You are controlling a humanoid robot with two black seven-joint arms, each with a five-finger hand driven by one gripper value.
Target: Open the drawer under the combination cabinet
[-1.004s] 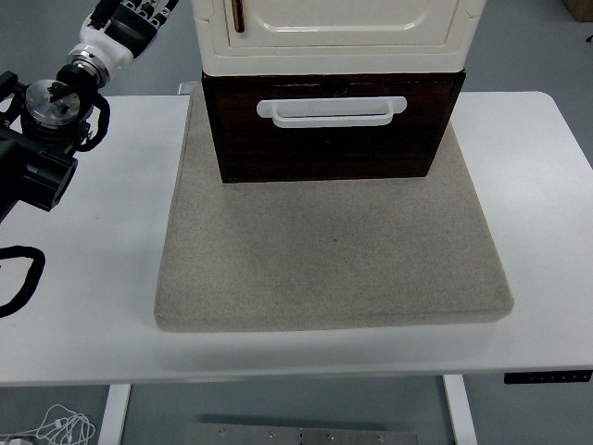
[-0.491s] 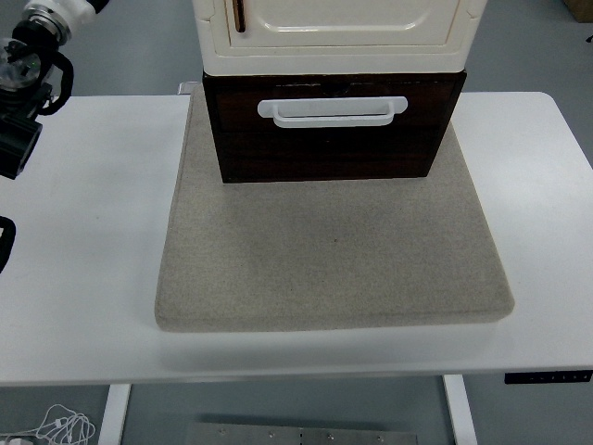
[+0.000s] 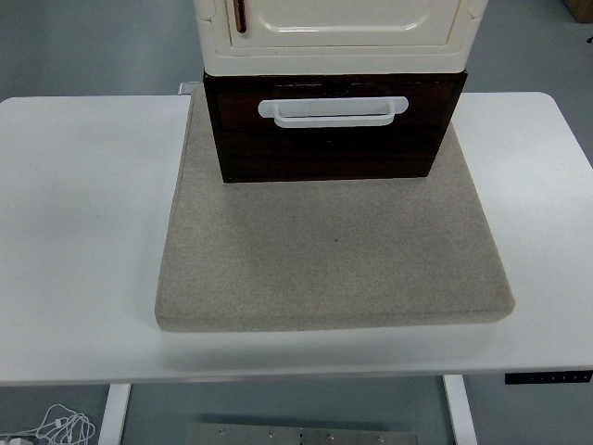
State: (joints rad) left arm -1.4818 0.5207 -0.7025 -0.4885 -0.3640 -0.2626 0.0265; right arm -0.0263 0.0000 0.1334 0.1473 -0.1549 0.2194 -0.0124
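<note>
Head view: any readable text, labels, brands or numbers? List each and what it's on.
No readable text anywhere in this view.
Cream cabinet: no print or label visible.
Dark drawer and its white handle: plain, no markings.
Grey mat: plain.
White table: plain; a small dark control panel under its front edge has tiny marks, too small to read.

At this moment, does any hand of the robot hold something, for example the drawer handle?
Nothing is held. No robot hand is in view, and the white handle of the dark brown drawer is untouched.
</note>
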